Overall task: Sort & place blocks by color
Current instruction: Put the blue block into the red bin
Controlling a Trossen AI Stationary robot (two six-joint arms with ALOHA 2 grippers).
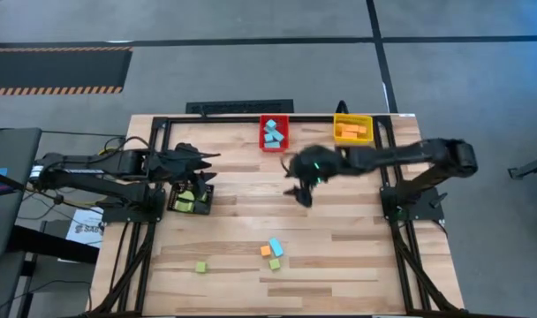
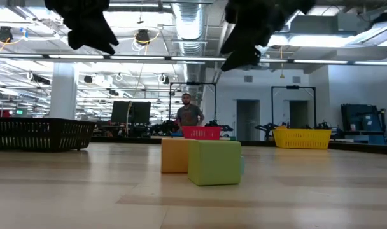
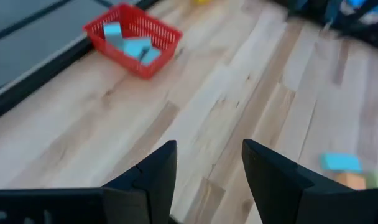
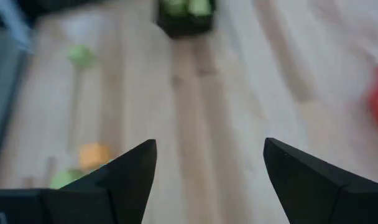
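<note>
Right gripper (image 1: 302,196) (fingers spread, empty) hangs above the table (image 1: 357,256).

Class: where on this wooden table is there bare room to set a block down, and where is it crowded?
Bare wood lies between the black slotted bin and the right gripper, and along the right edge of the wooden table. It is crowded at the near-centre cluster of light blue, orange and green blocks; a lone green block sits to its left.

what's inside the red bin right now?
The red bin holds only light blue blocks, several piled together; the left wrist view shows the same. Anything beneath the pile is covered, so an exact count isn't possible.
</note>
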